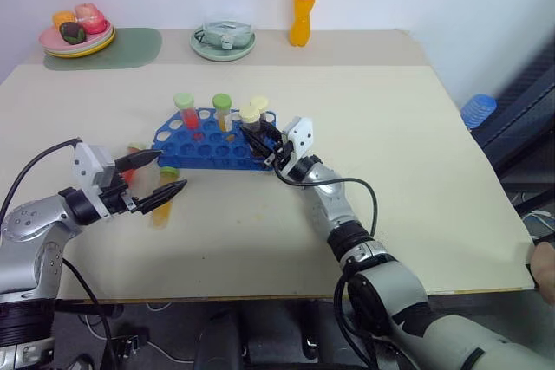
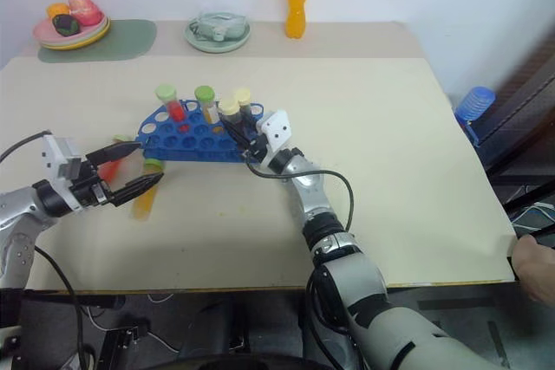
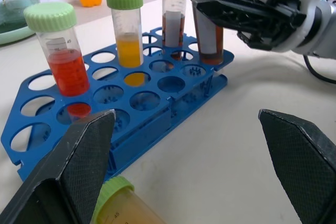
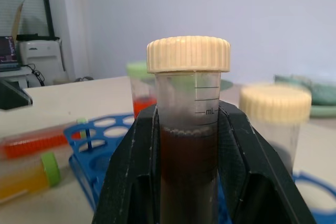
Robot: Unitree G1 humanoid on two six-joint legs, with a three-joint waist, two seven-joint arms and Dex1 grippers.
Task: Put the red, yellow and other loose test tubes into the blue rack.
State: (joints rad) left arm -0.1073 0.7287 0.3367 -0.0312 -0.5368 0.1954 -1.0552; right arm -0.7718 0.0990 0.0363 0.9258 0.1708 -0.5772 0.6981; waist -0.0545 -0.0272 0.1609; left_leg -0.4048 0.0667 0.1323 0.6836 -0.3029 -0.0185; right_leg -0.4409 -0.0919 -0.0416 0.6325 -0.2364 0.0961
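Standing upright, the brown tube (image 4: 189, 145) wears a ribbed pale-yellow cap.

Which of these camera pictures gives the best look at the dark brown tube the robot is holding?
The right wrist view: the dark brown tube stands upright up close between the right fingers, its pale yellow cap and volume marks plain. The left wrist view shows it from the side, lowered into the blue rack. In both eye views it is small and partly hidden.

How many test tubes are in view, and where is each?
6. Standing in the blue rack: a red tube, a yellow tube, a dark tube. The right gripper holds another dark tube at the rack. Two tubes lie loose near the left gripper: orange-red, yellow.
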